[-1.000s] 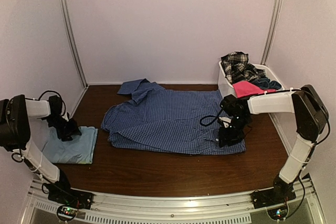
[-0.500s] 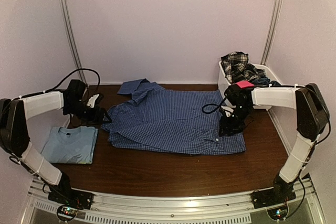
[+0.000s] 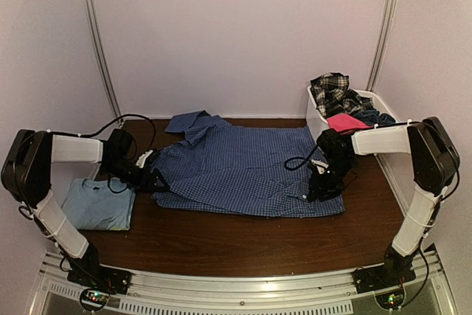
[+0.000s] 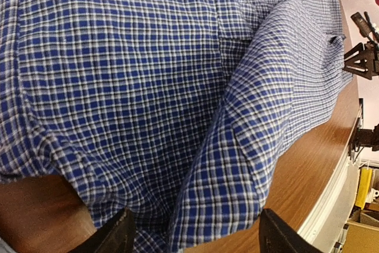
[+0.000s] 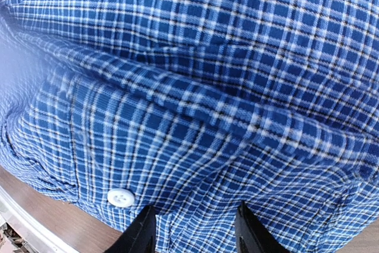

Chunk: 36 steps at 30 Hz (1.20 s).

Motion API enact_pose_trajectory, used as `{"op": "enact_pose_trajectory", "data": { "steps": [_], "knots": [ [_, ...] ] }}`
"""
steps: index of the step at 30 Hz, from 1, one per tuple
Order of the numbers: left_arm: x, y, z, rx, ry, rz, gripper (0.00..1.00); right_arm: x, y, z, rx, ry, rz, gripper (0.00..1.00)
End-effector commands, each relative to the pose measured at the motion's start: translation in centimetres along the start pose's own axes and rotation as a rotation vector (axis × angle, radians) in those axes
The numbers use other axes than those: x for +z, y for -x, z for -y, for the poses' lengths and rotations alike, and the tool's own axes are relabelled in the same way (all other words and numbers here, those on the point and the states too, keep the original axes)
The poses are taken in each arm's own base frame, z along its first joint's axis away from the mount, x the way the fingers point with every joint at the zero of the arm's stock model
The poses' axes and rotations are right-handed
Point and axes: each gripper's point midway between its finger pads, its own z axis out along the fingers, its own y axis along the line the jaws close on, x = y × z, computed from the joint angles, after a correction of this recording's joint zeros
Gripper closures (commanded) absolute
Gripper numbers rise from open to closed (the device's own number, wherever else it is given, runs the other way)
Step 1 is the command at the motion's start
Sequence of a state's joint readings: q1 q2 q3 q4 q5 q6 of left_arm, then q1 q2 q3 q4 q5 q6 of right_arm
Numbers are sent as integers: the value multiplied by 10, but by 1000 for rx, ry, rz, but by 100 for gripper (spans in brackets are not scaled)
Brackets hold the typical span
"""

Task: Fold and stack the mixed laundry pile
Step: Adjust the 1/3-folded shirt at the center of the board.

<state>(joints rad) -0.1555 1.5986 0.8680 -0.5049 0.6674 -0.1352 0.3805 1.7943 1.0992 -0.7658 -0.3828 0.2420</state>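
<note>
The blue small-check button shirt (image 3: pixel 236 167) lies spread flat across the middle of the table. My left gripper (image 3: pixel 153 181) sits low at the shirt's left edge. In the left wrist view its jaws (image 4: pixel 195 238) stand wide open, with a raised fold of the shirt (image 4: pixel 254 117) between them. My right gripper (image 3: pixel 321 188) is down on the shirt's near right corner. It is open (image 5: pixel 194 235), its fingers straddling puckered cloth beside a white button (image 5: pixel 121 197). A folded light blue T-shirt (image 3: pixel 92 206) lies at the far left.
A white basket (image 3: pixel 316 112) at the back right holds a black-white plaid piece (image 3: pixel 332 90), a hot pink piece (image 3: pixel 345 122) and dark navy cloth (image 3: pixel 375 116). Bare brown table (image 3: pixel 236 245) runs along the front. Walls close in on both sides.
My left arm left the light blue T-shirt, swung right and reached the shirt's left edge, jaws widening. The right gripper only shifted slightly over the shirt's right corner.
</note>
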Motion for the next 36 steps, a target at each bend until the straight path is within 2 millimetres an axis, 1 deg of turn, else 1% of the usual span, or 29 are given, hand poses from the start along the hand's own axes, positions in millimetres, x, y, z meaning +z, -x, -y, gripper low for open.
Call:
{"op": "enact_pose_trajectory", "data": {
  "steps": [1,3,5,8,11,13,16,17,18,19,21,22,23,24,25,26,27,29,32,34,36],
  "knots": [
    [19,6,-1,47,-26,-40,32,29,-22,18,4,-41,-86,53],
    [28,-7,-2,11,-29,-98,38,30,-25,20,5,-49,-94,53],
    [30,-25,-12,-60,24,-175,45,30,-27,23,8,-61,-101,53],
    [20,-54,-33,-188,170,-296,55,27,-30,27,11,-78,-112,53],
    [11,-73,-37,-291,235,-360,60,26,-34,28,14,-85,-126,53],
    [5,-88,-41,-324,277,-409,60,25,-39,31,16,-97,-139,53],
    [-4,-108,-50,-329,351,-471,55,23,-46,33,15,-107,-150,53],
    [-5,-110,-52,-333,364,-478,53,22,-48,33,13,-106,-151,53],
    [-8,-107,-53,-332,376,-466,49,21,-49,33,14,-103,-153,53],
    [-10,-97,-52,-318,381,-433,45,19,-50,31,11,-95,-154,53],
    [-19,-71,-47,-275,392,-340,31,14,-50,26,-4,-76,-155,54],
    [-26,-60,-47,-255,419,-306,27,9,-49,23,-13,-73,-150,54],
    [-35,-49,-46,-240,452,-280,25,4,-48,22,-22,-74,-145,54],
    [-44,-43,-48,-229,491,-271,25,-1,-46,21,-29,-73,-140,54],
    [-52,-37,-51,-222,527,-261,27,-7,-45,18,-36,-65,-139,54],
    [-57,-29,-50,-212,539,-237,32,-11,-43,12,-45,-42,-137,54],
    [-60,-21,-45,-203,527,-203,39,-17,-41,6,-53,-20,-128,53],
    [-62,-3,-34,-184,476,-135,47,-30,-31,-5,-64,17,-96,53],
    [-56,20,-8,-152,328,-55,51,-43,-14,-14,-78,33,-47,53],
    [-51,31,11,-130,223,-30,53,-46,-4,-18,-86,42,-24,53],
    [-46,39,28,-83,164,-16,54,-45,5,-19,-89,42,-6,53]
  ]
}}
